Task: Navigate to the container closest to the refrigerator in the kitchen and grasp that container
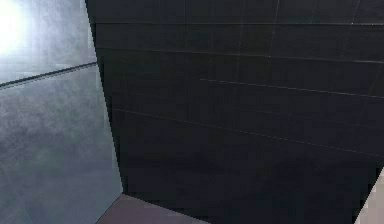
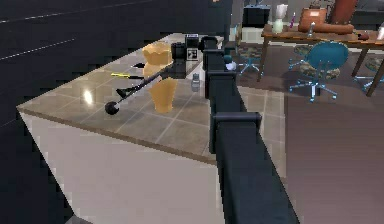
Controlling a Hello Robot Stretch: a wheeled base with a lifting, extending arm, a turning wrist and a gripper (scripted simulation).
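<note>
A tan container [image 2: 160, 75] stands on the tiled countertop [image 2: 90, 95] in the arm side view. My arm [image 2: 235, 130] reaches out over the counter as a dark bar. Its gripper [image 2: 122, 98] lies across the front of the tan container, with the thin fingers [image 2: 140, 88] pointing toward the view's left. Because the container stands on the counter right behind the gripper, I cannot tell whether the gripper holds anything. In the forward view a grey-blue panel [image 1: 50, 120] rises at the left beside a dark tiled wall [image 1: 250, 110].
A small yellow and dark item [image 2: 127, 75] lies on the counter left of the container. The counter's white side [image 2: 110, 175] drops near the bottom. A wooden table [image 2: 310, 35] with teal chairs [image 2: 322, 62] stands at the back right on brown floor [image 2: 330, 150].
</note>
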